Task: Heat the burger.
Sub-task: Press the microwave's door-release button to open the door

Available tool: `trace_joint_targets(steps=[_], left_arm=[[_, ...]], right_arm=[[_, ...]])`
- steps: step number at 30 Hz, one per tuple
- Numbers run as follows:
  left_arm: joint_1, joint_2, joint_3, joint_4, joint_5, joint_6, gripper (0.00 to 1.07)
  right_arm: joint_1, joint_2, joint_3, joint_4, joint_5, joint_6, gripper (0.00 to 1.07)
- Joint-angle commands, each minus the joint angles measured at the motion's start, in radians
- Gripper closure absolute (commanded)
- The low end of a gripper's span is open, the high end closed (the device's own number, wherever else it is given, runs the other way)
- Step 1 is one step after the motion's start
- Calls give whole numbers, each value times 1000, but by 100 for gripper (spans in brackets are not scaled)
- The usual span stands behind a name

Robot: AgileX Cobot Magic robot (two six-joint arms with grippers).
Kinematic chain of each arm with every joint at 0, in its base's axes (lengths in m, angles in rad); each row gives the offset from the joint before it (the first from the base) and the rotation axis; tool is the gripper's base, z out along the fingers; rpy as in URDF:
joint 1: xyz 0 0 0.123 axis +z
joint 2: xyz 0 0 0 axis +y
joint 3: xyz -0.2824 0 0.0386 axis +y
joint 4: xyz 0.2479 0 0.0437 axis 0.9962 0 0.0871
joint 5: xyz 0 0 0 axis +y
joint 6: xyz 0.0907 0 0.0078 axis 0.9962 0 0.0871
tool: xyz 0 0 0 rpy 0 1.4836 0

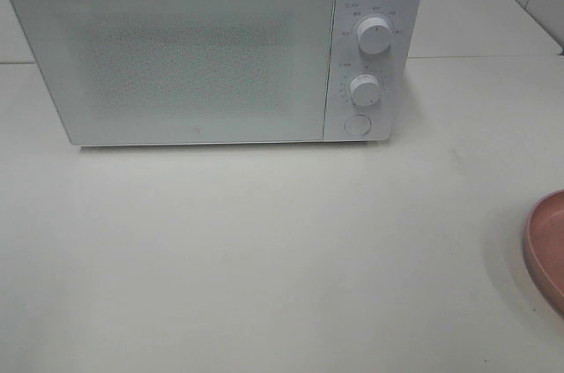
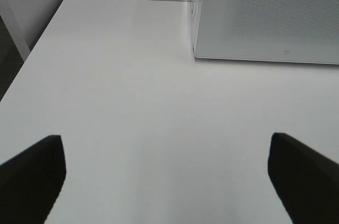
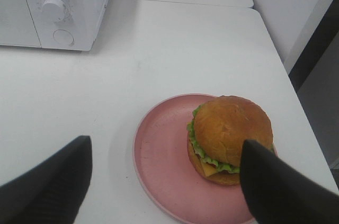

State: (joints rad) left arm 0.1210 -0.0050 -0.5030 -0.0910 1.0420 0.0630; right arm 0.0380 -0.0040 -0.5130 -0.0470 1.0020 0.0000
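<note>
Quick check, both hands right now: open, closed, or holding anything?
Left hand: open, holding nothing, above the bare table.
Right hand: open, holding nothing, above the burger on its pink plate.

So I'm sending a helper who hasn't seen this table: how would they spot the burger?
Start at the white microwave at the back of the white table. In front of it, toward the table's right edge, sits a pink plate. The burger stands on it, the only food there: glossy brown bun, green lettuce.

Plate (image 1: 548,249) cut by frame edge
</note>
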Motion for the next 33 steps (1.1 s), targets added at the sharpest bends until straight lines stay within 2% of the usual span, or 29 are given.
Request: trace_joint_targets(steps=[1, 33], left_arm=[[4, -24, 3, -9, -7, -6, 10], [4, -24, 3, -9, -7, -6, 10]], right_arm=[[-5, -13, 2, -3, -8, 0, 32], [-5, -13, 2, -3, -8, 0, 32]])
